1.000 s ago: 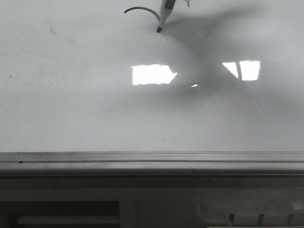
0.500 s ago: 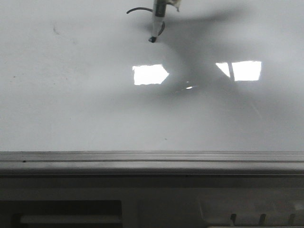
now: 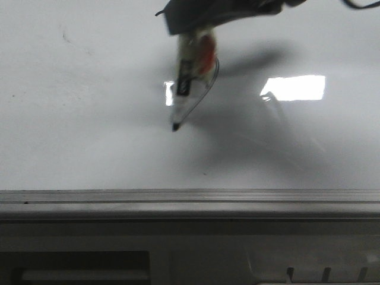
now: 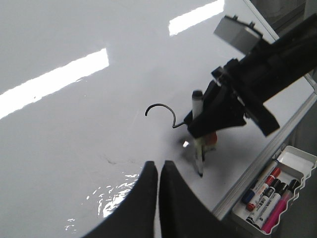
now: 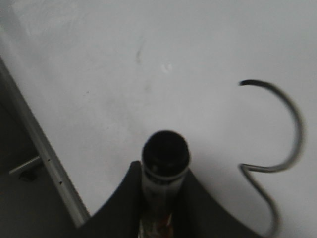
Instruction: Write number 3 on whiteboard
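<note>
The whiteboard point(image 3: 89, 119) is a glossy pale board with a grey metal ledge point(image 3: 190, 199) along its near edge. My right gripper point(image 3: 196, 35) is shut on a white marker pen point(image 3: 189, 83) whose black tip point(image 3: 176, 126) touches the board. The number 3 point(image 3: 209, 83) is a thin dark line, partly hidden behind the pen. In the right wrist view its curved top point(image 5: 292, 114), kink and slanted tail show beside the pen point(image 5: 165, 158). In the left wrist view the curve point(image 4: 163, 110) shows beyond my shut, empty left gripper point(image 4: 158, 168).
A white tray point(image 4: 292, 163) with several coloured markers point(image 4: 267, 191) sits just past the board's ledge, seen in the left wrist view. Bright rectangular light glare point(image 3: 297, 88) lies on the board. A faint smudge point(image 3: 71, 41) marks the far left.
My right gripper has moved toward the near edge with the pen, drawing the line from the curved top down into a long slanted tail. More of the gripper now shows.
</note>
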You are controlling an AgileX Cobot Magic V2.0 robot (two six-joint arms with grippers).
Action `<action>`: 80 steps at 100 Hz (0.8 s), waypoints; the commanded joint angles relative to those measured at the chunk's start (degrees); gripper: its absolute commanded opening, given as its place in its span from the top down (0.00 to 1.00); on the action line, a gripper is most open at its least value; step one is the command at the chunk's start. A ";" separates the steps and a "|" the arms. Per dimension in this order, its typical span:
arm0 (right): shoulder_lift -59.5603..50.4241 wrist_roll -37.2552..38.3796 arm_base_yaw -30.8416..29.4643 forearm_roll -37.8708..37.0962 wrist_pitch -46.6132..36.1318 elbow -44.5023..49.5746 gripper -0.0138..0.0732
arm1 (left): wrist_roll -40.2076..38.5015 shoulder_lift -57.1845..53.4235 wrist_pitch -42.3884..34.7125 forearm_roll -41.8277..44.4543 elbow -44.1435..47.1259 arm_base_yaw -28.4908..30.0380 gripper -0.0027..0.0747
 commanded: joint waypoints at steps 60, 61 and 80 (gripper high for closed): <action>-8.99 -2.06 1.20 -0.44 32.69 -23.73 0.91 | 7.15 8.94 -6.36 -20.27 -2.22 -0.33 0.39; -8.96 -2.06 1.31 -0.44 33.19 -24.01 0.91 | 7.87 9.30 -6.18 -21.22 -2.40 -0.33 0.39; -8.27 -2.10 3.44 -0.44 38.79 -27.39 0.91 | 32.89 19.06 4.83 -45.62 -5.43 -0.33 0.46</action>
